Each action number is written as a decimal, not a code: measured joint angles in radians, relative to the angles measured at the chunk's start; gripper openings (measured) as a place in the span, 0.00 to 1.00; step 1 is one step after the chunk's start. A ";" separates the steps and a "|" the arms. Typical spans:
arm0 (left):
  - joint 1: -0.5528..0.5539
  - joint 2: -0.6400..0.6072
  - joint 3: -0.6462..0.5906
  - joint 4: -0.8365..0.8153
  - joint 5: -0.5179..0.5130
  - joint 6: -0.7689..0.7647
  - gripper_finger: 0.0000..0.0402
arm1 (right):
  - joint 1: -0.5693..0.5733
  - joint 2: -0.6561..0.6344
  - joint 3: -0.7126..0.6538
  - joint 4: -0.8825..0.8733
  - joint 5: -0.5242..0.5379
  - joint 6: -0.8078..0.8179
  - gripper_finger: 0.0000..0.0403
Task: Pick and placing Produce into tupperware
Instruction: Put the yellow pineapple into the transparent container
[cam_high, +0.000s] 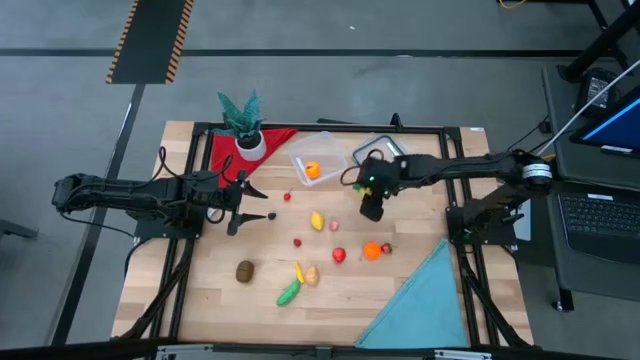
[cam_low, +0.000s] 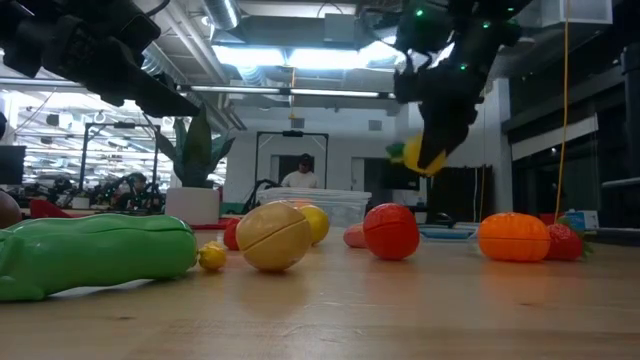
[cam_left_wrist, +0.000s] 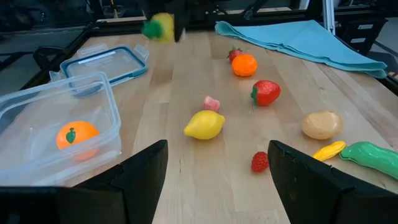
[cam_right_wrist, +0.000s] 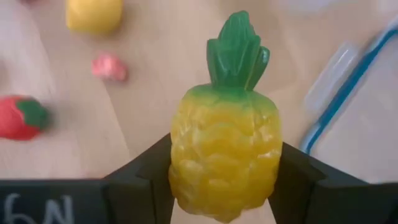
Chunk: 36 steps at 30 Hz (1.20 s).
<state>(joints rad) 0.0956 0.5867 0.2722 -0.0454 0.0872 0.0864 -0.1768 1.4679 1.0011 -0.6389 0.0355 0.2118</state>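
My right gripper (cam_high: 372, 208) is shut on a toy pineapple (cam_right_wrist: 225, 149), a piece of produce with a yellow body and a green crown, and hangs above the table's middle. The clear tupperware (cam_high: 316, 160) stands at the far middle with an orange toy fruit (cam_left_wrist: 73, 135) inside. Loose on the wood lie a lemon (cam_high: 317, 221), a red strawberry (cam_high: 339, 255), an orange (cam_high: 372, 250), a potato (cam_high: 312, 274), a banana (cam_high: 298, 271), a green vegetable (cam_high: 288, 293) and a brown kiwi (cam_high: 245, 271). At the left my left gripper (cam_left_wrist: 217, 180) waits open, holding nothing. My right gripper pinches the pineapple's yellow body (cam_right_wrist: 180, 168) between its two fingers, one on each side. The fingers slant down from above. The green crown (cam_right_wrist: 236, 50) points away from the wrist. The pineapple (cam_low: 425, 155) hangs tilted, lifted clear of the table.
The clear lid with a blue rim (cam_high: 376, 150) lies beside the tupperware. A potted plant (cam_high: 243, 125) stands on a red cloth (cam_high: 222, 152) at the far left. A teal cloth (cam_high: 425, 300) covers the near right corner. A person (cam_low: 298, 172) shows far behind the table.
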 joint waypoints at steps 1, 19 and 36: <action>0.000 0.000 0.000 0.000 0.000 0.000 0.67 | -0.010 -0.029 -0.023 0.027 0.000 -0.009 0.47; 0.000 0.000 0.000 0.001 0.000 -0.007 0.67 | -0.069 -0.374 -0.475 0.804 -0.011 -0.121 0.47; 0.001 0.000 0.000 0.005 0.000 -0.032 0.67 | -0.069 -0.375 -0.538 1.070 -0.012 -0.173 0.47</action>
<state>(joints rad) 0.0967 0.5869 0.2722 -0.0400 0.0872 0.0540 -0.2459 1.0927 0.4629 0.4309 0.0232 0.0388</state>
